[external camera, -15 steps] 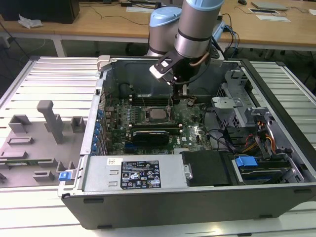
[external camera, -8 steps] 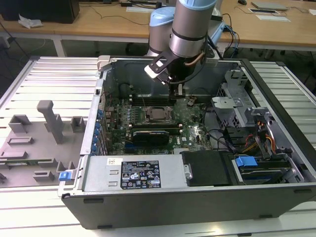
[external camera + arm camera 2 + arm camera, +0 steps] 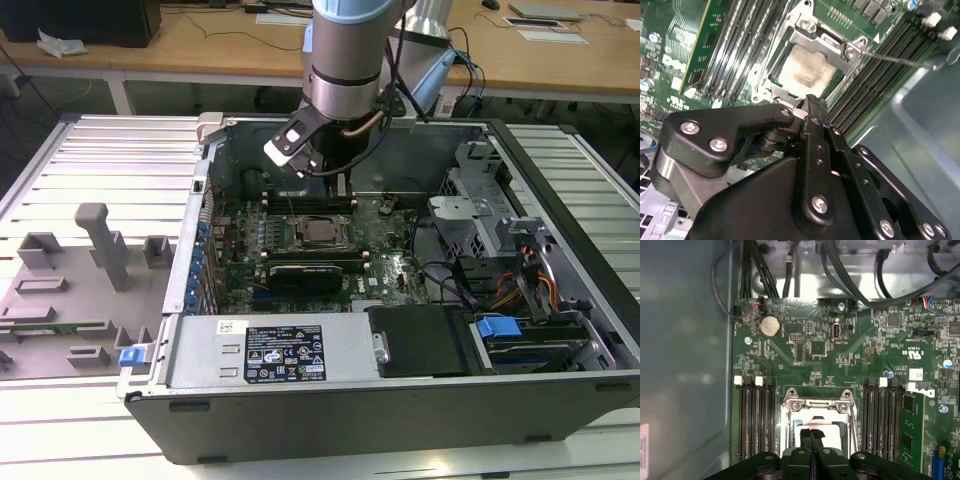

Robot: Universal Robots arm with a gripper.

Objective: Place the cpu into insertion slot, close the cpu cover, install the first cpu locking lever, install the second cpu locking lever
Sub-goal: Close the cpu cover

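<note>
Black pincer fingers are pressing together, gripping nothing, and hanging just above the cpu. That chip is lying flat in the insertion slot, with the cpu cover sitting down around it. One thin locking lever is sticking out across the memory slots.

Gripper: matt black body, bright steel screw heads. Cpu just ahead of gripper: dull silvery-grey metal face, pale smeary patches. Cpu cover framing it: bare shiny metal. Motherboard beneath gripper: green, semi-gloss. Memory slots either side of gripper: black plastic, white plastic clips. Coin cell farther ahead: polished metal. Case wall: smooth matt grey metal.
</note>
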